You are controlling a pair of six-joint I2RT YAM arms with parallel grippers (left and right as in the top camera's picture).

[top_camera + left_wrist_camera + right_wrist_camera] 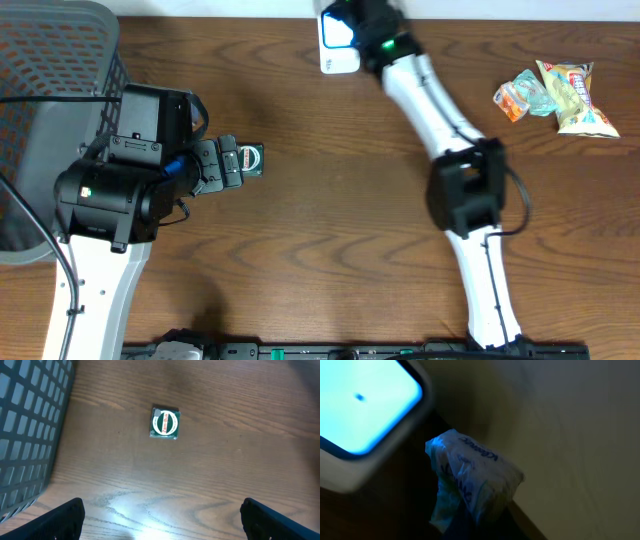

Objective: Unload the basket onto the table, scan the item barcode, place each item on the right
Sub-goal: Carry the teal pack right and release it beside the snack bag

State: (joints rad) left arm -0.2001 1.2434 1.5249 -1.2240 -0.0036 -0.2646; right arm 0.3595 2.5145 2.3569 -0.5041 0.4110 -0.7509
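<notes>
A grey mesh basket (45, 110) stands at the desk's left edge. Beside it the left gripper (228, 163) hovers with jaws spread wide and empty above a small green Zam-Buk box (164, 423) lying flat on the wood. Further right, at the far edge, sits the scanner (335, 52), its window glowing blue. The right gripper (350, 25) is clamped on a blue-and-white packet (470, 480), held just beside that window, but the presenting step looks to be over and the packet is being carried away. The next move calls for taking the packet clear of the scanner and releasing it. Two snack packets (560, 95) lie far right. No barcode shows; the packet's print is blurred, and the right gripper's fingers are lost in shadow.
</notes>
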